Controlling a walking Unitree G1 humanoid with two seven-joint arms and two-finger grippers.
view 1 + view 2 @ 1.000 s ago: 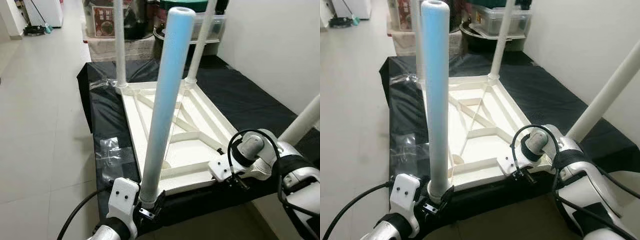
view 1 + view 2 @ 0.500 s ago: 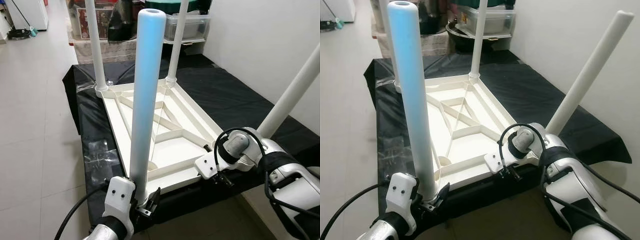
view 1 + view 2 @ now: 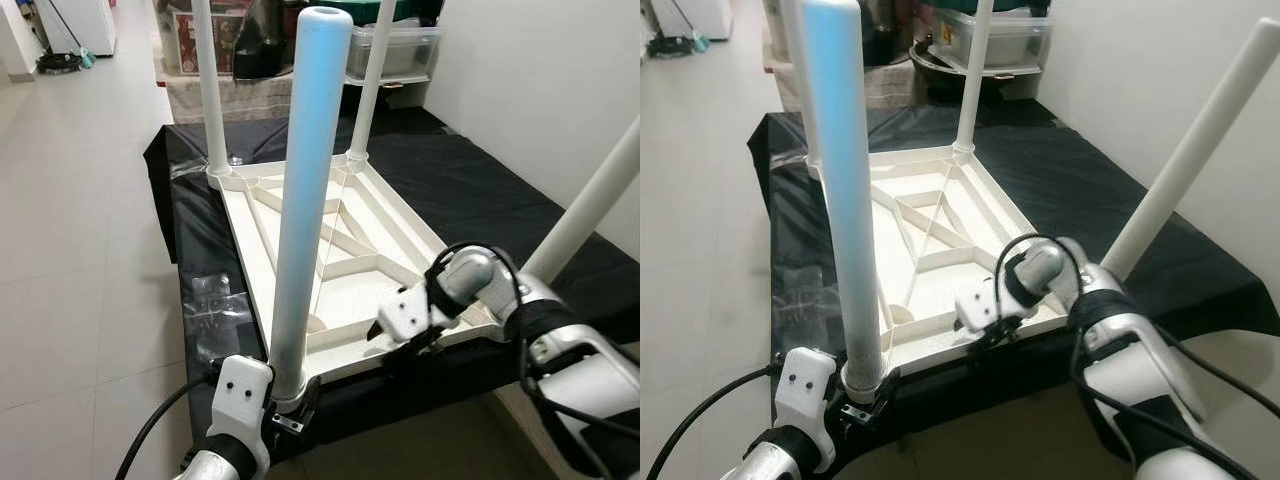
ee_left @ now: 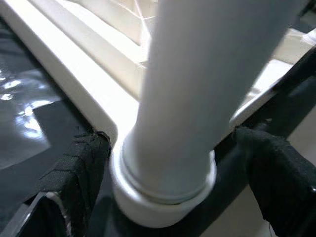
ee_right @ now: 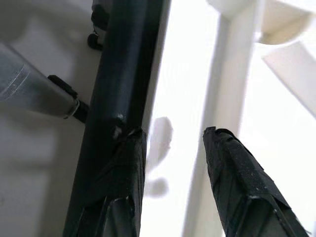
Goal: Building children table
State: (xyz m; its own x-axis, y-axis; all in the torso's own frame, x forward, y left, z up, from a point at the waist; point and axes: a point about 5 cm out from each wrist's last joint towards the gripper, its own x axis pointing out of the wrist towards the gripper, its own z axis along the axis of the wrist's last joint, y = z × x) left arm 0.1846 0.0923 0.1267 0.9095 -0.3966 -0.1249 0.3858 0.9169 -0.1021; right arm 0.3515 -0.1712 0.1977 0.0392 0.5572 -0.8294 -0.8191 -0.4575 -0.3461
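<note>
White ribbed plastic tabletop point(image 3: 345, 250), upside down on black cloth — four white tube legs up. Left gripper point(image 4: 163, 163) open around near-left leg point(image 3: 305, 200), probably seating it; right gripper point(image 5: 170, 163) parted over near rim.

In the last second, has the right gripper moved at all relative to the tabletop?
Yes. The right gripper has swung inward along the near edge of the upturned white tabletop, toward the leg that the left gripper is open around.
</note>
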